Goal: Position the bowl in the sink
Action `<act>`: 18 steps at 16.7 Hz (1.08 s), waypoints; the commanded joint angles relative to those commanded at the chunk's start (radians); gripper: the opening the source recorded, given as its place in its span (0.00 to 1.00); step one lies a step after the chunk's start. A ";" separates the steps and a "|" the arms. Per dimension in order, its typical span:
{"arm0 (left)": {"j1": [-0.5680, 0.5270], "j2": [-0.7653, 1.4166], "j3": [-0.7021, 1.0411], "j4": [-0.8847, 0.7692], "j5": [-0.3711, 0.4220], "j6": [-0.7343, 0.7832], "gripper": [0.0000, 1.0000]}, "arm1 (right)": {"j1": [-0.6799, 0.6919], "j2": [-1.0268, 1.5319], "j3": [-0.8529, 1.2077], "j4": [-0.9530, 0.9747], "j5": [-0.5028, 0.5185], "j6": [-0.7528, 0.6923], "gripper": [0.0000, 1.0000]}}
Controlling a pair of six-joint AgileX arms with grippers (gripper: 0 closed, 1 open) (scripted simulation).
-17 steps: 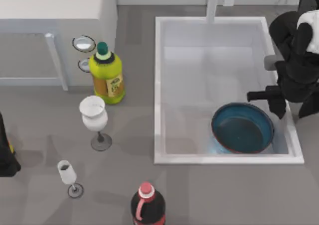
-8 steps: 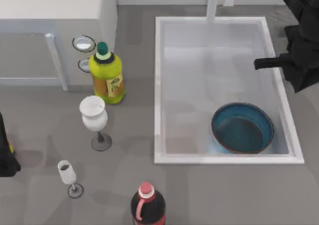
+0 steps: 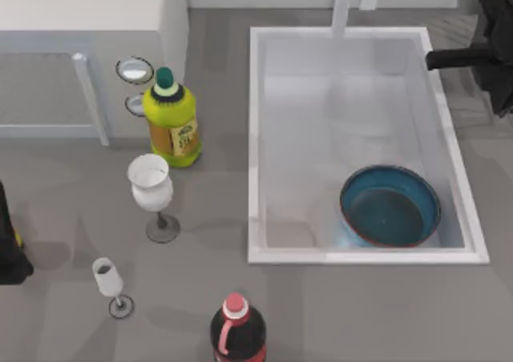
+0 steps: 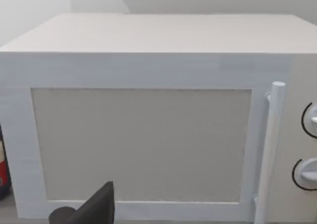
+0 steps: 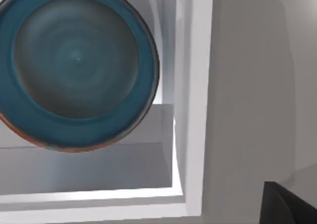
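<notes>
While the teal-blue bowl (image 3: 390, 206) sits on the floor of the white sink (image 3: 255, 138), toward the basin's 5 o'clock corner, the right gripper (image 3: 449, 58) hangs at the table's 2 o'clock edge, beside the sink's rim and well apart from the bowl. Whether its fingers are open or closed cannot be told. From the right wrist, the bowl (image 5: 77, 65) lies close to the sink's corner wall (image 5: 190, 100). At 9 o'clock, the left arm (image 3: 10, 250) is parked, facing a white microwave (image 4: 148, 120).

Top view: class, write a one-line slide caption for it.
Bowl sits in the sink's near right corner; right end effector at the far right rim.
</notes>
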 joint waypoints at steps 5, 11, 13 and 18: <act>0.000 0.000 0.000 0.000 0.000 0.000 1.00 | 0.052 -0.013 -0.040 0.007 -0.016 -0.004 0.00; 0.000 0.000 0.000 0.000 0.000 0.000 1.00 | 0.353 -0.126 -0.257 0.058 -0.110 -0.025 0.00; 0.000 0.000 0.000 0.000 0.000 0.000 1.00 | 0.485 -0.181 -0.352 0.100 -0.147 -0.033 0.00; 0.000 0.000 0.000 0.000 0.000 0.000 1.00 | 0.820 -0.334 -0.572 0.295 -0.231 -0.052 0.00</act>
